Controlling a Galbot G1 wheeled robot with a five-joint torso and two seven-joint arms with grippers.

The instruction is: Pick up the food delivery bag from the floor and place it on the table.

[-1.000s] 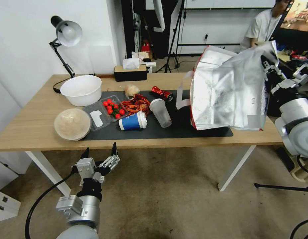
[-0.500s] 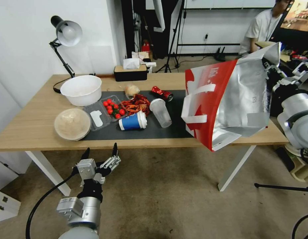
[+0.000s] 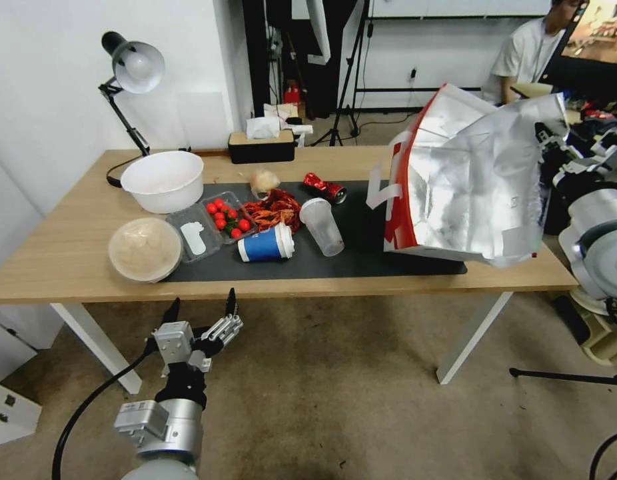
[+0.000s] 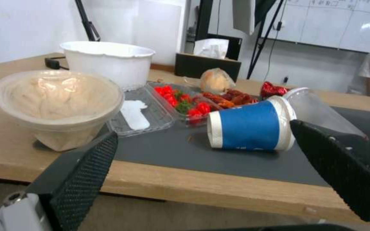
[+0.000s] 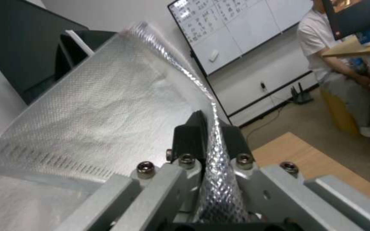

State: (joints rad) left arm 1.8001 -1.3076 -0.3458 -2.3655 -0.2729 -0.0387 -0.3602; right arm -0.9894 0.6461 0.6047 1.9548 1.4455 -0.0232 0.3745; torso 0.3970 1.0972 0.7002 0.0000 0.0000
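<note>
- Head view: the right gripper [image 3: 547, 143], at the right end of the table [image 3: 68, 253], is clamped on the upper foil edge of the food delivery bag [image 3: 465, 193]. The bag hangs tilted over the right end of the dark mat [image 3: 322, 260], its foil lining turned toward the robot, its red side and white handles toward the cups; its lower edge lies at or just above the mat, and contact cannot be confirmed
- Head view, surroundings: the clear plastic cup [image 3: 322, 225] and the blue paper cup [image 3: 267, 243] lie on their sides near the bag's base, the crushed red can [image 3: 325, 187] behind them. The bare stretch of mat under the bag looks the better landing spot than any ground nearer the cups
- Head view, idle arm: the left gripper [image 3: 200, 307] is parked low over the floor [image 3: 335, 393], in front of the table edge, its fingers spread wide and holding nothing
- Left wrist view: between the black fingertips [image 4: 86, 166] are seen the table front, the blue cup and the tomato tray [image 4: 58, 102]
- Right wrist view: both fingers [image 5: 189, 138] pinch a fold of foil between them. Judgement: lower straight down until the base bears flat and the sheet slackens, then let go; a bag released tilted would probably topple toward the cups
</note>
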